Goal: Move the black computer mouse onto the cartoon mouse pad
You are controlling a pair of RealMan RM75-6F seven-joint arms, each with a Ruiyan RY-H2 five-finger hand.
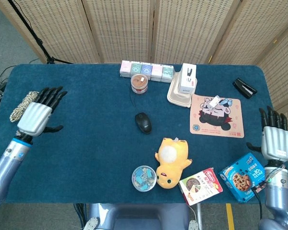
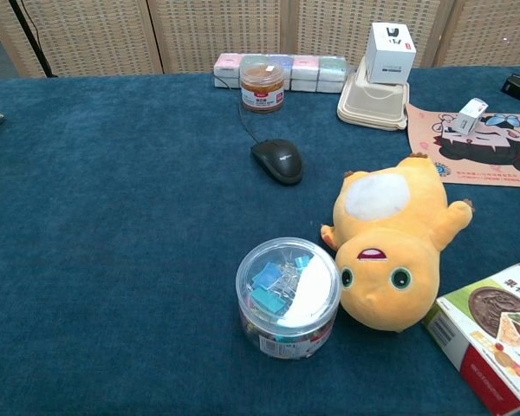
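The black mouse lies on the blue table near its middle, its cord running up toward a small brown jar. It is not on the cartoon mouse pad, which lies to its right with bare table between them; a small white box sits tilted on the pad's upper part. Nothing touches the mouse.

The left hand hangs at the far left edge of the table, well apart from the mouse, fingers spread and holding nothing, beside a coil of rope. The right hand is at the far right edge, beyond the pad, fingers straight up and apart, also holding nothing. Neither hand shows in the chest view.

Below the mouse lies a yellow plush toy, with a clear round tub of clips to its left and two snack boxes to its right.
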